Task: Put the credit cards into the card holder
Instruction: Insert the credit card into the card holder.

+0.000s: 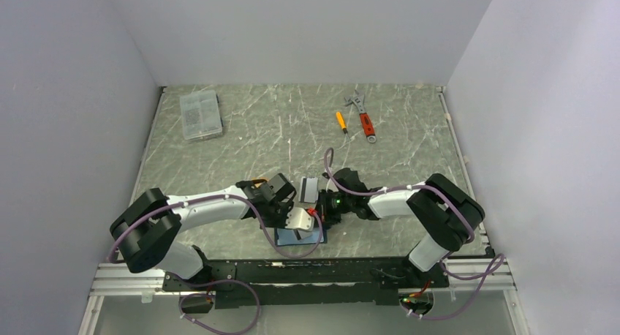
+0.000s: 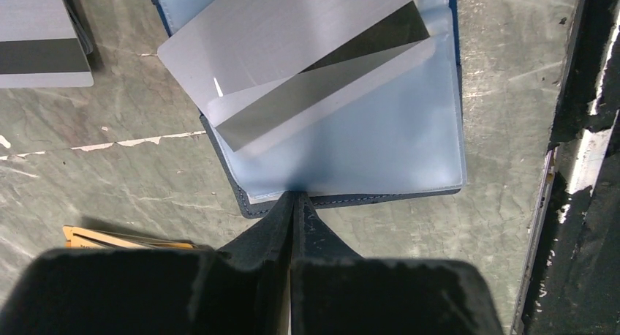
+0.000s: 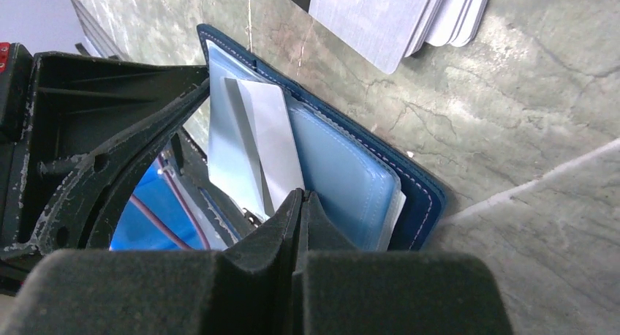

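Both arms are folded low over the near edge of the table [image 1: 292, 130], at about 6 o'clock from above. My left arm comes in from 7 o'clock, elbow tucked back and forearm stretched toward the middle. The left gripper [image 2: 292, 203] is pinched tight on the left edge of the card holder [image 2: 380, 152], which lies open and flat with its pale blue inside up.

My right arm reaches across from 5 o'clock, forearm running toward 9 o'clock. The right gripper [image 3: 300, 200] is closed thin on the end of the grey card [image 3: 267, 141]. That card is tilted, its striped edge under the clear sleeve and the rest sticking out toward 11 o'clock in the left wrist view.

Spare cards [image 3: 380, 13] sit in a fanned stack just beyond the holder at 12 o'clock, and orange cards [image 2: 110, 238] are beside my left fingers.

Far off are a clear box [image 1: 199, 114] at 10 o'clock and a wrench [image 1: 362, 115] and screwdriver [image 1: 341, 121] at 1 o'clock.
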You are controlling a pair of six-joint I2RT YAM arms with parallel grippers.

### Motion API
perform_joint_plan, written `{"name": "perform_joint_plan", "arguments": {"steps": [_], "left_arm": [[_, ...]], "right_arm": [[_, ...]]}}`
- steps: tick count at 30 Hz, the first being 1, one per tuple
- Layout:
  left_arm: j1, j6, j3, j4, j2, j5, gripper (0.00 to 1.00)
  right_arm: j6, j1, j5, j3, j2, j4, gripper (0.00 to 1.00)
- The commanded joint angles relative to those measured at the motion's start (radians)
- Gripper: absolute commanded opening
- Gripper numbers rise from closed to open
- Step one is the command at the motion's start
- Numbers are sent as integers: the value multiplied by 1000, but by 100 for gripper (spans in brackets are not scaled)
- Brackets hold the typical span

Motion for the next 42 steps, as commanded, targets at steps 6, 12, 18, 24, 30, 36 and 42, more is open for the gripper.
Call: {"name": "perform_joint_plan", "arguments": {"steps": [6, 12, 18, 24, 30, 36, 42], "left_arm": [[-43, -31, -33, -19, 13, 83, 5], [-43, -48, -29, -15, -1, 97, 5], [-43, -47, -27, -15, 1, 92, 5], [-34, -37, -38, -12, -8, 77, 5], [-34, -34, -24, -8, -3, 65, 5], [-33, -35, -10, -6, 9, 63, 5], [-33, -39, -7, -2, 9, 62, 6]], "right_arm": [[-58, 101, 77, 75, 12, -63, 0], [-79, 121, 31, 42, -6, -56, 0], [-72, 96, -3, 6, -44, -56, 14], [-46, 11, -63, -63, -122, -11, 28], [-48, 12, -71, -49, -106, -20, 15], [-65, 46, -58, 11, -33, -44, 1], [-91, 94, -34, 86, 15, -96, 0]]}}
